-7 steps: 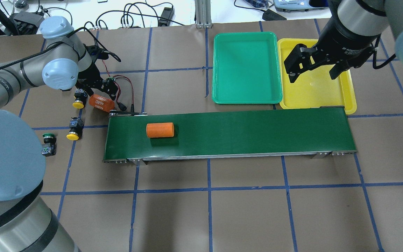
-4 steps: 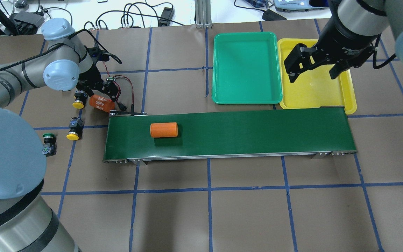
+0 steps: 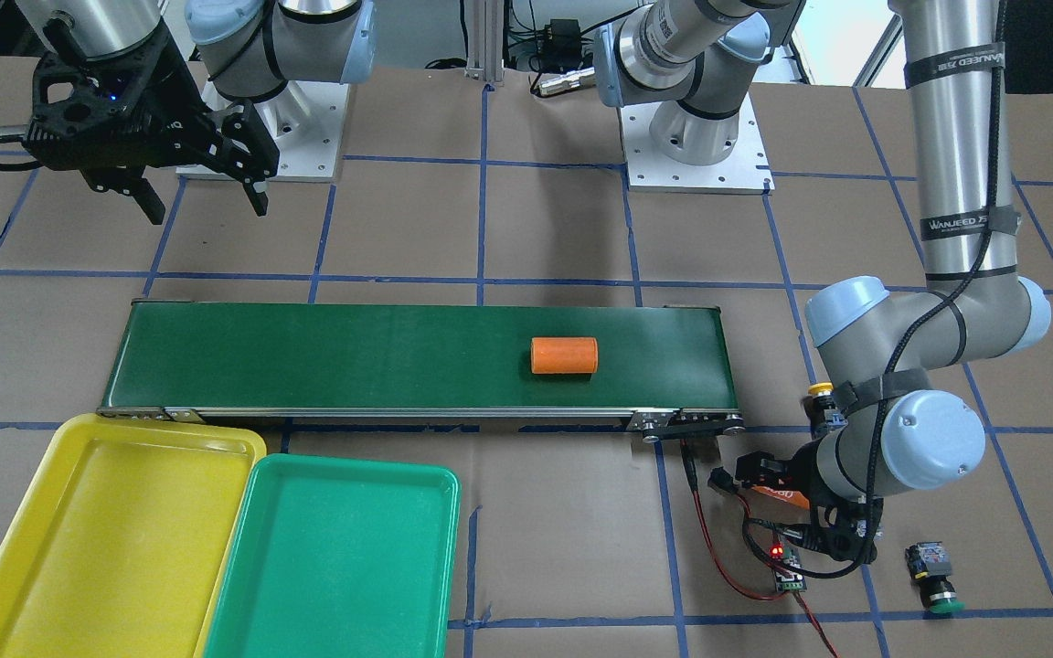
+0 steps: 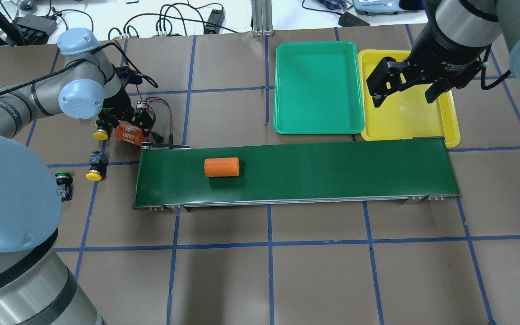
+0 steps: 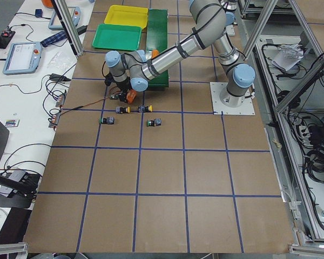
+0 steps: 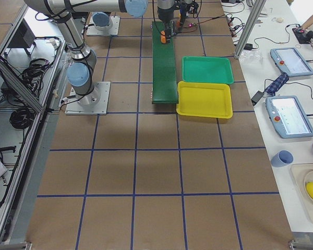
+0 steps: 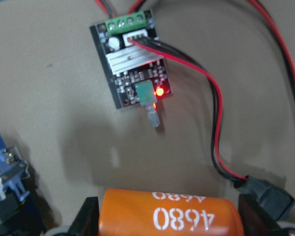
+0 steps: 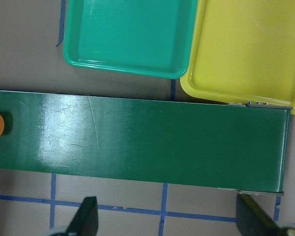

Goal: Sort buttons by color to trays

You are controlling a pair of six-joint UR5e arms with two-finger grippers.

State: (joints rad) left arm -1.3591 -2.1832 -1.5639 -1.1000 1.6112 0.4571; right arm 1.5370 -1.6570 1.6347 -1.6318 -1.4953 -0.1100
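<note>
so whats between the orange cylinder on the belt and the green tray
Bare belt, then a strip of table before the green tray, in the overhead view.

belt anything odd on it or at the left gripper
An orange cylinder lies on the belt, not a button. The left gripper straddles a second cylinder, marked 4680, while the buttons lie nearby.

The left gripper [image 4: 128,125] points down, held low, jaws spread; the right gripper [image 4: 404,98] hangs raised, jaws equally wide.
</note>
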